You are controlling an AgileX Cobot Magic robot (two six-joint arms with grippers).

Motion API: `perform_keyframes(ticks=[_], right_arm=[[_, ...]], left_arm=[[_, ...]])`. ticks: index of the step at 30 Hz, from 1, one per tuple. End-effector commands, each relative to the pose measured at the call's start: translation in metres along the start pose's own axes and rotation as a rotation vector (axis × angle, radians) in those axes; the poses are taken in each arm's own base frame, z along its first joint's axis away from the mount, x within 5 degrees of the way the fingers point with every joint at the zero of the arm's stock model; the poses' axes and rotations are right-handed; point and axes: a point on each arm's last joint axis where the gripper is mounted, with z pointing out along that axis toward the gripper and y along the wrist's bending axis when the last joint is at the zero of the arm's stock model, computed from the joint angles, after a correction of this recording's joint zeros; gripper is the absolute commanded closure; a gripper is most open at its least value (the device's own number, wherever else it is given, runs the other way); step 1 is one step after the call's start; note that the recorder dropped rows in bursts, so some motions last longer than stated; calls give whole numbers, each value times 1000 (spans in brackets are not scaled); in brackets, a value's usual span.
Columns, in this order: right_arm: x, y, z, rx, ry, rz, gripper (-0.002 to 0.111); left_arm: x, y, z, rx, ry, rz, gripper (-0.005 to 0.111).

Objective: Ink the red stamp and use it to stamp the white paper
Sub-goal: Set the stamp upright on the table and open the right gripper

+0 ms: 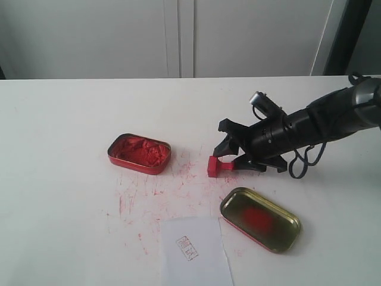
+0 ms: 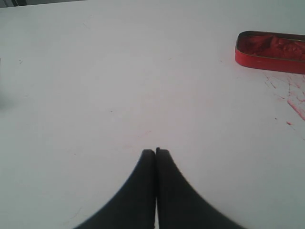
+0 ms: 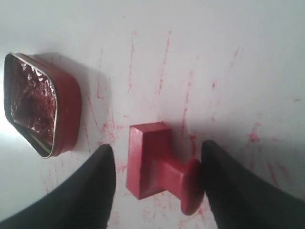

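The red stamp (image 3: 157,164) lies tipped on its side on the tabletop (image 1: 71,119), between the half-open jaws of the right gripper (image 3: 158,148). The jaws hold nothing. One finger (image 3: 228,191) sits close against the rounded knob, though I cannot tell whether it touches. The other finger (image 3: 93,191) stands clear of the square base.

In the exterior view the stamp's base faces 9 o'clock and its knob points back into the gripper at 3 o'clock. The open ink tin (image 1: 139,153) of red paste is near, also at about 9 o'clock. The gold tin lid (image 1: 260,218) with its red smear lies at 4 to 5 o'clock. The white paper (image 1: 196,250) lies between 6 and 7 o'clock at the table's near edge, and it already carries one small red print (image 1: 187,247). Red streaks speckle the table around the stamp.

The left gripper (image 2: 156,152) hangs well apart over bare table, its jaws pressed together on nothing.

I judge the step in hand to be the grasp of the stamp itself. The next move calls for closing squarely on the knob or neck without pushing the stamp away. The stamp must then be lifted and turned base-down before it is carried to the paste. Because it lies sideways, a grip too near the knob's end may let it swing or slip.
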Motion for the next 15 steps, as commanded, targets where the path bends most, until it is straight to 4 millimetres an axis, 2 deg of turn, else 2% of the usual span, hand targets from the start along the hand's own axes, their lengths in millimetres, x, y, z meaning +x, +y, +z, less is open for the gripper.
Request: perform_keyframes(ticks=[1,4,6,13,15], right_arm=[[-8,-8,-17,46,-21,3,56],[-6,-10,-25,57,0,-19,58],[-2,-10,-30,65,18,-42,63],[21,1,-55,82,140,-177,103],[27,6,-65,79,162,-211,108]], left_arm=[[1,0,0,-2,-3,-2,107],[1,0,0,-2,-3,-2,107],[1,0,0,-2,-3,-2,107],[1,0,0,-2,-3,-2,107],[1,0,0,-2,-3,-2,107]])
